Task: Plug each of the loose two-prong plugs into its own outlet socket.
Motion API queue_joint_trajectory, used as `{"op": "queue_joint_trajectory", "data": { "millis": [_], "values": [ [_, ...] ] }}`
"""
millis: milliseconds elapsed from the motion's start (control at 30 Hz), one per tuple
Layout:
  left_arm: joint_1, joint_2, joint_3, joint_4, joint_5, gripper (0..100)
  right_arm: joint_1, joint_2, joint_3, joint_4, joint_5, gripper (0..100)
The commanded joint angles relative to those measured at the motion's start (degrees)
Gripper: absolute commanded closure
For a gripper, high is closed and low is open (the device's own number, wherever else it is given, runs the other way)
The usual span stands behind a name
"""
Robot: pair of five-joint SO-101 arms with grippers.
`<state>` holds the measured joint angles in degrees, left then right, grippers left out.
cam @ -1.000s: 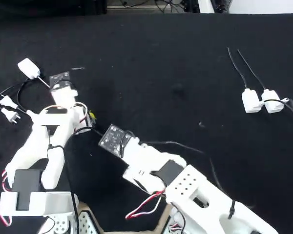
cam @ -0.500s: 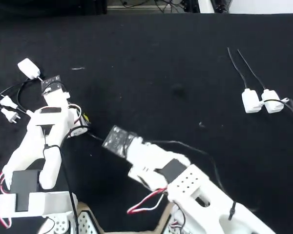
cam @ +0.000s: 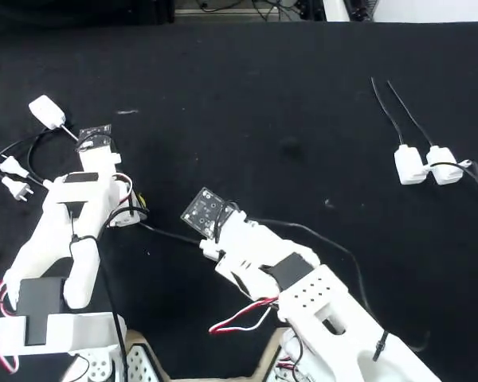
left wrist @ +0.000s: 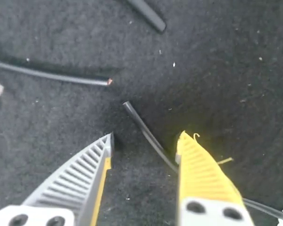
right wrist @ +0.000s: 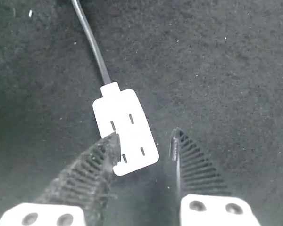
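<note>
Left gripper (left wrist: 145, 139): fingers apart, low over the black mat (cam: 287, 119); a thin black cable (left wrist: 141, 125) lies between them, unclamped.
Right gripper (right wrist: 145, 135): fingers apart; one tip overlaps a corner of the white outlet socket (right wrist: 125, 127), the other stands just beside it.
Loose plugs (cam: 16, 188): at the mat's left edge, near the left arm, among looping black leads.
White block (cam: 46, 110): far-left, just beyond the left gripper.
Right edge: two white blocks (cam: 410, 165) side by side, well apart from both arms.
Open room: the wide stretch of mat between the arms and that pair.
</note>
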<state>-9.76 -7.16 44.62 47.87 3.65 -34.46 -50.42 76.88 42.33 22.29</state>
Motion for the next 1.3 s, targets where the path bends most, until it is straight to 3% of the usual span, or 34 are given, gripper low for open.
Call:
{"op": "queue_joint_trajectory", "data": {
  "millis": [0,133,433,567,800,967,1167,1267],
  "values": [
    [-0.2,-0.4,-0.9,1.2,-1.1,78,1.1,-1.4,0.0,0.4,4.9,82.5],
    [-0.2,-0.4,-0.9,1.2,-1.1,78,-0.4,2.0,-0.4,2.5,9.5,82.5],
    [-0.3,-0.4,-0.9,1.2,-1.1,78,-3.8,15.0,-5.1,1.2,9.4,82.5],
    [-0.2,-0.4,-0.9,1.6,-1.2,78,0.2,18.3,-7.1,-1.0,9.4,82.5],
    [-0.4,-0.4,-4.2,9.4,-3.8,78,8.0,18.5,-7.4,-5.8,9.3,82.6],
    [-0.1,-0.4,-4.8,12.0,-9.7,78,8.4,18.5,-7.4,-7.8,5.4,82.5],
    [-0.1,-0.4,-4.7,12.2,-10.1,78,7.8,18.5,-7.3,-7.0,5.8,82.5],
    [-0.1,-0.4,-4.7,12.0,-9.9,78,5.6,18.4,-9.7,-0.9,7.6,82.4]
  ]
}}
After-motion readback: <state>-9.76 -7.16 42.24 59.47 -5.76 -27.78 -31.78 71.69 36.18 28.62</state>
